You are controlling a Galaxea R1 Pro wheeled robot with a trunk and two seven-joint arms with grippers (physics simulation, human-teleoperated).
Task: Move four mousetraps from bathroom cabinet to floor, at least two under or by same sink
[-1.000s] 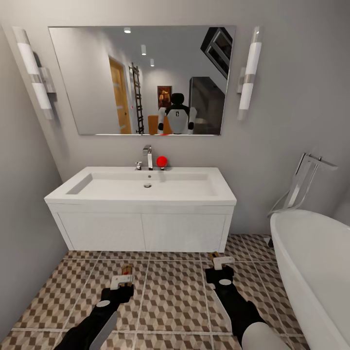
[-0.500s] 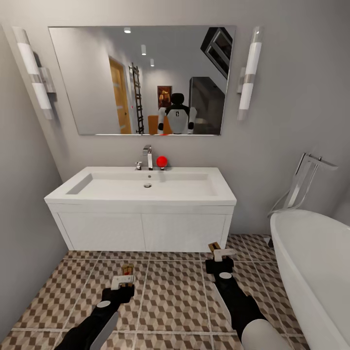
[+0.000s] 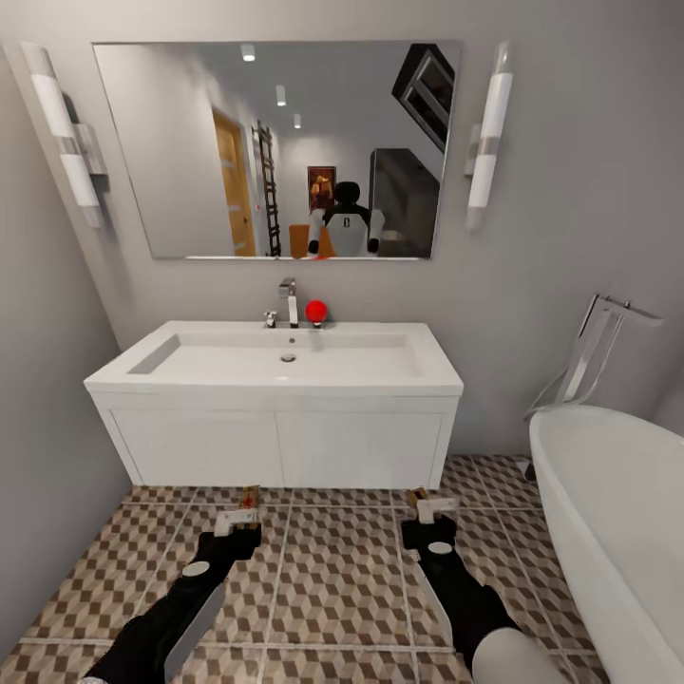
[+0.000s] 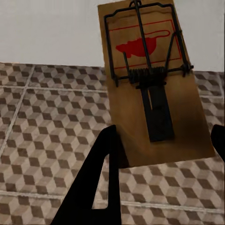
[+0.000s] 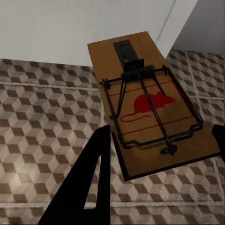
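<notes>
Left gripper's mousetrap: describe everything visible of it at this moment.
The mousetrap is a flat rectangular brown wooden board with a dark wire bar, a coil spring across its middle, a dark metal plate, and a red mouse drawing inside a red outline. The left gripper holds it at the plate end, jaws on either edge, above the tiled floor. In the head view it sticks out toward the white sink cabinet, near its base.

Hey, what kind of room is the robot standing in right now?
A bathroom, by the look of it: a white sink on a vanity beneath a wide wall mirror, a white bathtub to the right, and a cube-patterned tiled floor.
</notes>
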